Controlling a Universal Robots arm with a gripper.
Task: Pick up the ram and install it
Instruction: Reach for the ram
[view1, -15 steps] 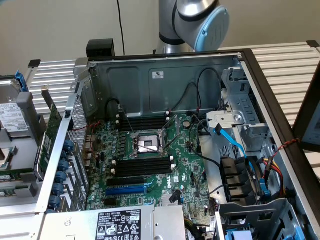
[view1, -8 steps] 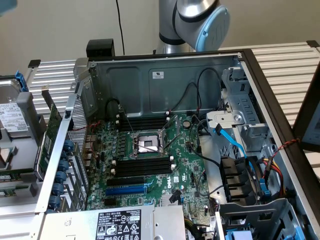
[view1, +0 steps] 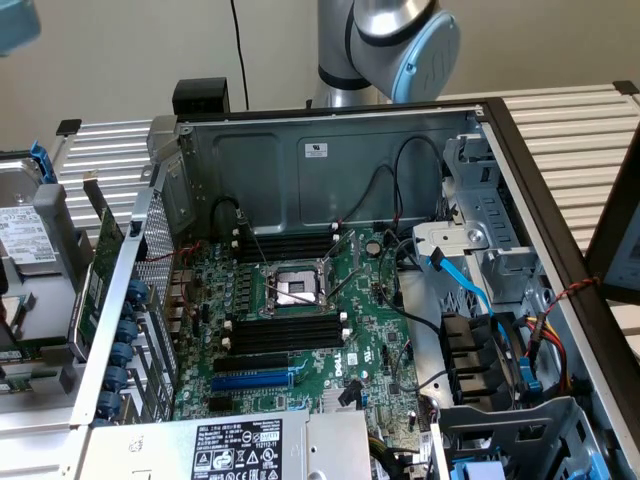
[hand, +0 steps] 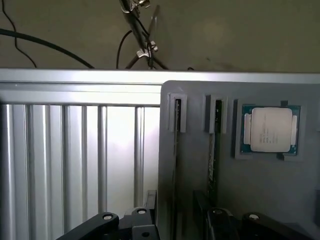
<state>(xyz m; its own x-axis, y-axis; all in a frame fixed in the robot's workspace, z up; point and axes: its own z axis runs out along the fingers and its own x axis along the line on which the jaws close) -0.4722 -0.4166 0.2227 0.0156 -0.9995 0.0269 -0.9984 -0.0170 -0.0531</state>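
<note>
- Step in hand, as I judge it: the pick-up. Nothing is held, and the pincer (hand: 177, 226) hangs over the parts tray (hand: 260, 200) with its two black fingers spread wide, one to each side of the stick below.
- The ram (hand: 176, 150) stands on edge in a narrow slot of that tray, near the tray's border with the desk (hand: 75, 160). It shows as a thin dark line, its end held in a small raised guide.
- A second stick (hand: 215, 155) stands parallel just beside it, showing a sliver of green board. Which of the two is meant I cannot say for sure, but the pincer lines up with the first.
- The grasp, in my judgement, calls for the fingers to stay square to the thin board and close on its flat faces, keeping off the neighbouring stick.
- The tray is matt grey, smooth, with rounded corners. In a recess beyond the sticks a square processor (hand: 270, 130) lies flat, its metal lid dull silver on a green rim.
- The desk is ribbed, shiny aluminium in long slats.
- In the exterior view the steel case (view1: 300, 150) lies open. On the green motherboard (view1: 370, 330), long black memory slots (view1: 285, 335) flank a silver socket (view1: 295, 290), and none holds a stick.
</note>
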